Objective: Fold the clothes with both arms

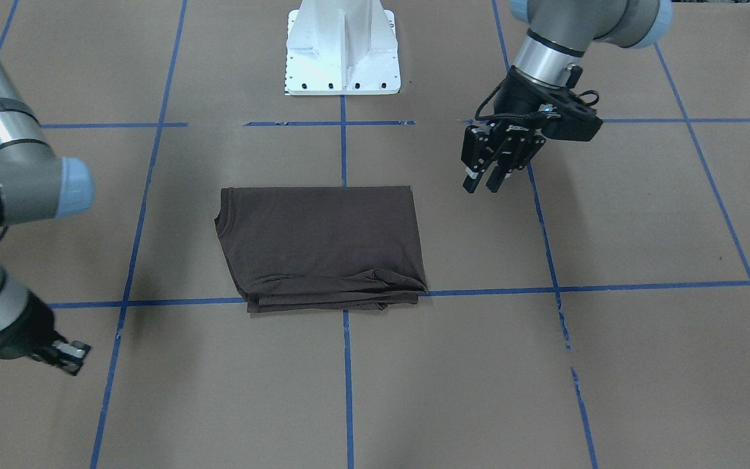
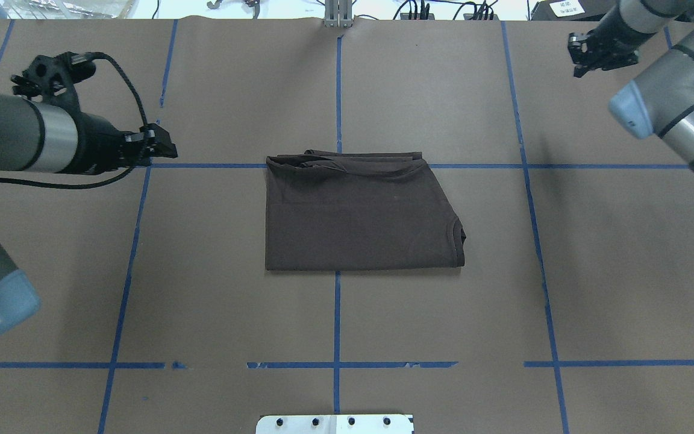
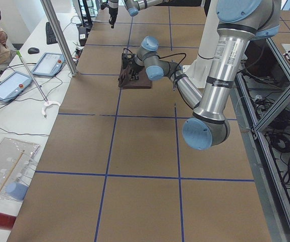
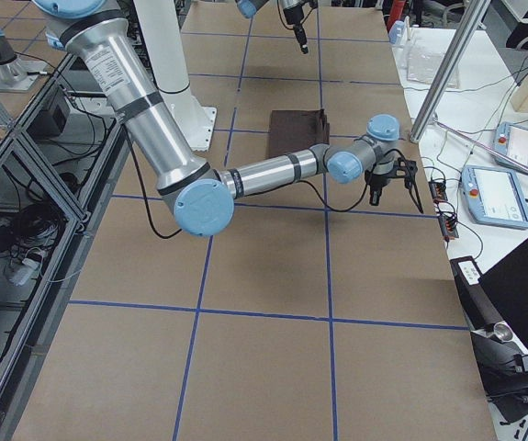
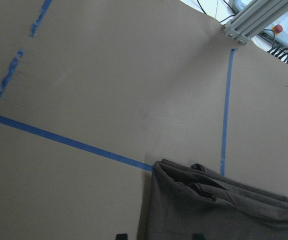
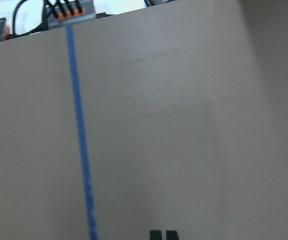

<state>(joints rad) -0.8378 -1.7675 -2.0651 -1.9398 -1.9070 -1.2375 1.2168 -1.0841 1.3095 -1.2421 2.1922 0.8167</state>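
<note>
A dark brown T-shirt (image 2: 359, 217) is seen lying folded into a flat, several-layered rectangle at the middle of the tabletop (image 2: 202, 271), well apart from both hands. Its ribbed collar (image 2: 458, 232) is turned toward the robot's right, and its loose, stacked edges (image 2: 347, 161) are bunched along the side toward the tabletop's far edge from the robot. The left hand (image 1: 484, 184) is held above the bare tabletop off the shirt's left side, its fingers parted and holding nothing. The right hand (image 6: 163, 235) is moving quickly near the far right corner with its fingertips drawn together, empty. The garment is judged to be light, thin and limp: no shape would be kept once it is lifted, and the layers would likely slide over one another or fall open. A hold is best taken at two corners of one edge, one per hand, with every layer pinched low against the tabletop, so that the stack can be carried over evenly.
</note>
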